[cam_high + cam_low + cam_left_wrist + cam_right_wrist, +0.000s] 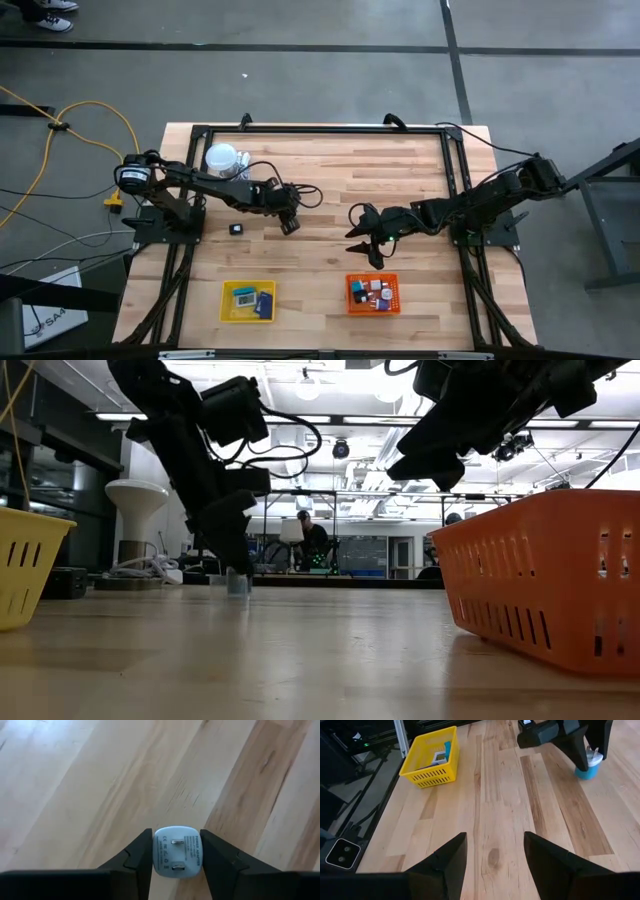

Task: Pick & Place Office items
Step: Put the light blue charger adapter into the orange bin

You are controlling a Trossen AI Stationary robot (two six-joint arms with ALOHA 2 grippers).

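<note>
The left gripper (176, 857) sits low near the middle of the wooden bench (330, 180), its dark fingers (137, 857) pressed against both sides of a small pale-blue plug adapter (177, 852) resting on the boards. The right gripper (495, 850) hovers open nearby.

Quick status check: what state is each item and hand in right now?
Left hand: fingers either side of the small white plug adapter, touching it, low at the table.
Right hand: open, empty, above bare wood.
Yellow mesh tray: upright, holding items.
Orange mesh tray: upright, holding several items.
Small black block: loose on the table, ungrasped.
White globe: standing at the table's back left.
</note>
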